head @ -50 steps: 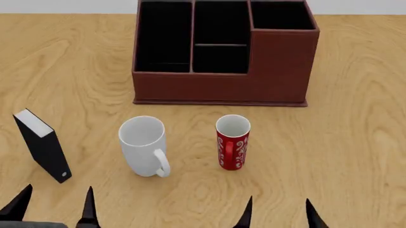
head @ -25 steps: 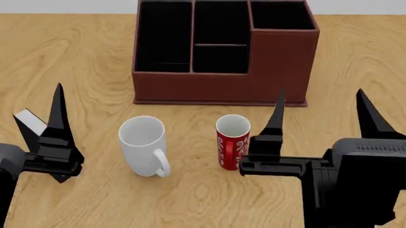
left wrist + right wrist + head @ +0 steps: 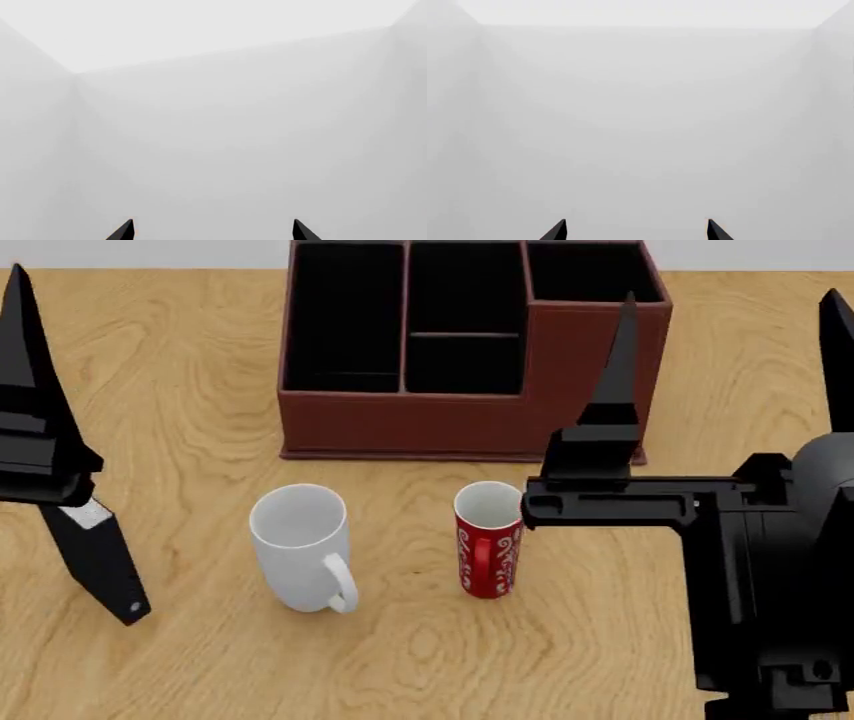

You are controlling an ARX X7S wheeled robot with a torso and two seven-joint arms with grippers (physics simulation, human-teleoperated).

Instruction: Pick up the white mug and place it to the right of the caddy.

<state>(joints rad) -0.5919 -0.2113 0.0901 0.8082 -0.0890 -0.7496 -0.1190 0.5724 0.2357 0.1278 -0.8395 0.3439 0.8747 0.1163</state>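
Head view shows the task barely begun: the white mug [image 3: 302, 546] stands upright on the counter [image 3: 187, 390], in front of the caddy [image 3: 467, 355] and left of a red mug [image 3: 489, 538], untouched. Both end effectors are raised with fingers spread and empty, the left end effector [image 3: 210, 231] at the counter's left edge near a black box [image 3: 96, 558], the right end effector [image 3: 727, 345] beside the caddy. Grasping, carrying and placing to the caddy's right all remain.

White mug [image 3: 302, 548] stands upright before the brown caddy [image 3: 470, 420], seemingly apart.
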